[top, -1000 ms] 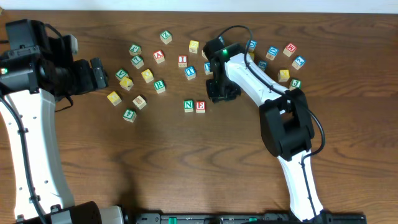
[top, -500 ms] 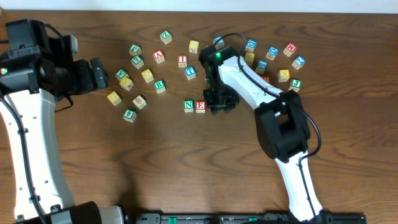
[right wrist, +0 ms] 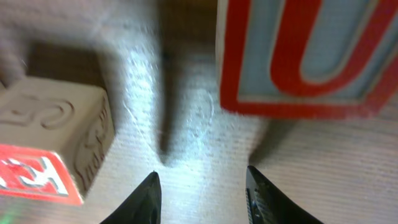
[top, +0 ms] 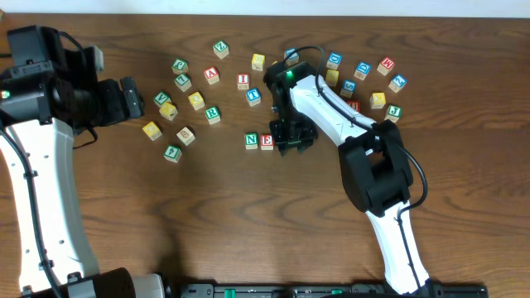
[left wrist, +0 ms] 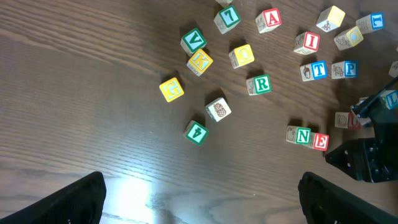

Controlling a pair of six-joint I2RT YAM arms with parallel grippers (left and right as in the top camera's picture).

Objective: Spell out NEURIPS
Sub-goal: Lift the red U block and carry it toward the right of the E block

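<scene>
Beside the E cube (top: 267, 141), on its right, my right jaws (top: 291, 141) now hang low over the bench (top: 248, 215). A second ago they were farther back, up among the scattered cubes, and the arm has since swung down toward the start of the row. From the right wrist, the fingertips (right wrist: 151, 194) stand parted, with bare bench between them and nothing in their grip. The red-framed U cube (right wrist: 305, 56) lies just beyond the tips and off to the right. It is apart from the E cube, with a strip of bare wood between the two. From overhead my own arm hides the U cube. The N cube (top: 252, 141) and the E cube sit side by side, with a small gap between them, exactly where they were a second ago. The R cube (top: 213, 114), the I cube (top: 243, 81) and the P cube (left wrist: 350, 69) are loose farther back and have not moved either. My left jaws (top: 131, 97) have kept their place at the left edge, well apart from the row, spread wide and holding nothing.
</scene>
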